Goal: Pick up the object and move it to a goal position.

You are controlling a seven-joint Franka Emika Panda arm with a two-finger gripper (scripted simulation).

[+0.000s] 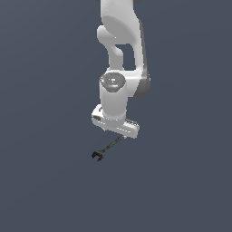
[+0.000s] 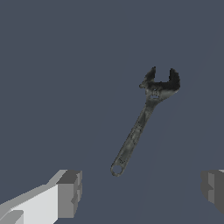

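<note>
The object is a small black-grey wrench (image 2: 139,129) with a thin shaft and a forked head (image 2: 160,83), lying on the dark grey floor. In the exterior view the wrench (image 1: 107,148) points its head toward the exterior view's left, and its shaft end runs under the white hand (image 1: 115,121). My gripper (image 2: 141,192) is open and empty. One grey fingertip (image 2: 70,194) and the other (image 2: 213,189) stand wide apart, near the shaft's ring end (image 2: 116,169) but not touching it.
The white arm (image 1: 121,50) rises above the hand. The plain dark grey floor (image 1: 45,181) surrounds the wrench. No other objects and no goal marker show.
</note>
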